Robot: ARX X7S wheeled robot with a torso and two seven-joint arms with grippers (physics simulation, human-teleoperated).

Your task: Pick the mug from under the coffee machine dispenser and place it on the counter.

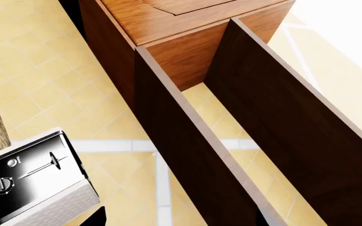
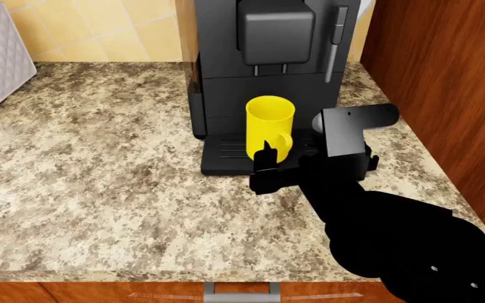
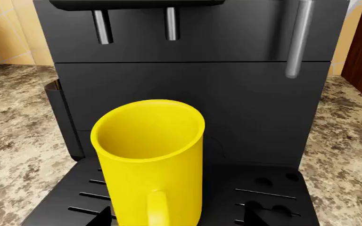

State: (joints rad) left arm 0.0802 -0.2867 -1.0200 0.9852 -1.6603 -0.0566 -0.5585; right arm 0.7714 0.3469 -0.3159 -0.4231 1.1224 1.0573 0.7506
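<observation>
The mug [image 2: 269, 128] stands upright on the slotted drip tray [image 2: 225, 154] below the coffee machine dispenser [image 2: 275, 30], handle toward the robot, so a straight approach suits it. The right claw [image 2: 293, 165] sits just in front, fingers apart either side of the handle, not yet clamped. Its right finger shows to the right of the mug. The left claw is out of view. Speckled table [image 2: 99, 164] lies left.

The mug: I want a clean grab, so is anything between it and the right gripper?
Nothing visible. The right gripper sits directly in front of the mug, which stands on the drip tray under the dispenser, handle facing the fingers.
</observation>
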